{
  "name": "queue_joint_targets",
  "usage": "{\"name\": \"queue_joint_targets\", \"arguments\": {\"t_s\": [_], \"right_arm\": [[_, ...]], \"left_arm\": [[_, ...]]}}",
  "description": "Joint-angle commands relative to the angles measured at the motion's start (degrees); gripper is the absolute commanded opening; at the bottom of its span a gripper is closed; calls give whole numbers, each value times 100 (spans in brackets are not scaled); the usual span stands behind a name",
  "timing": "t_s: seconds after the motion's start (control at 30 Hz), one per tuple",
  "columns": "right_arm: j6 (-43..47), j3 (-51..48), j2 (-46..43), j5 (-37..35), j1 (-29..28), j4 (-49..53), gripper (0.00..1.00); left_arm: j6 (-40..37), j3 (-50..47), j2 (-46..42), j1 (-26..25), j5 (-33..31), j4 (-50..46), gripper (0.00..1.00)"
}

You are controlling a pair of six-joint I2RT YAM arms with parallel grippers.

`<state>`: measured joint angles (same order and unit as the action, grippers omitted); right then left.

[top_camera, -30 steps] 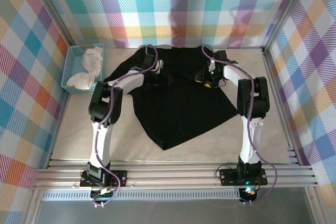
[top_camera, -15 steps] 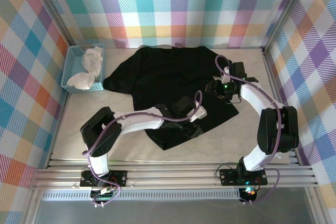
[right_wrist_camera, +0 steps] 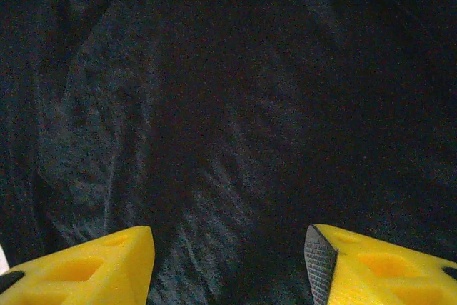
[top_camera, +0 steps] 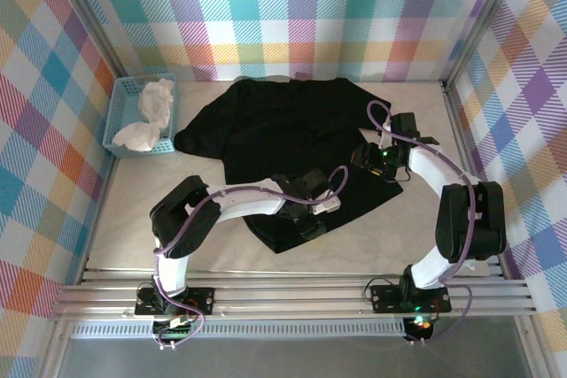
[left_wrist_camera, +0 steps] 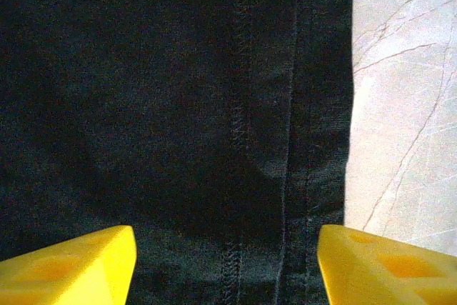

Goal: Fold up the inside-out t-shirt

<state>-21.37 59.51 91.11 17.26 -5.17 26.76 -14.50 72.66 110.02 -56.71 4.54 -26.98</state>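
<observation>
We are holding our left gripper point(left_wrist_camera: 226, 248), jaws spread, over the stitched edge of the t-shirt point(left_wrist_camera: 143, 91). Our right gripper point(right_wrist_camera: 228, 248) is hanging released above it.

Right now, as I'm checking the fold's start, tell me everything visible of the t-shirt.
The t-shirt is plain black, soft-looking knit, spread mostly flat on the pale table, hem corner toward the near edge. Stitched seams show along one edge. The left end effector and right end effector, both open, hover over it; contact unclear.
</observation>
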Motion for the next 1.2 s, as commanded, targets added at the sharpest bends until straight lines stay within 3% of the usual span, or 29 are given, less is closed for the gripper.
{"name": "queue_joint_targets", "arguments": {"t_s": [0.0, 0.1, 0.43, 0.7, 0.83, 1.17], "right_arm": [[127, -95, 3, 168, 8, -62, 59], [149, -93, -22, 172, 9, -41, 59], [160, -132, -102, 177, 12, -19, 59], [159, -158, -137, 208, 13, -29, 59], [168, -143, -188, 217, 8, 18, 59], [169, -185, -358, 242, 7, 57, 59]], "left_arm": [[-103, 149, 113, 19, -119, -236, 61], [-131, 264, 216, 28, -138, -296, 52], [-146, 369, 369, 36, -44, -281, 54], [-80, 404, 357, 71, -3, -330, 25], [-13, 360, 237, 131, 160, -272, 17], [101, 238, -35, 335, 431, -172, 18]]}}
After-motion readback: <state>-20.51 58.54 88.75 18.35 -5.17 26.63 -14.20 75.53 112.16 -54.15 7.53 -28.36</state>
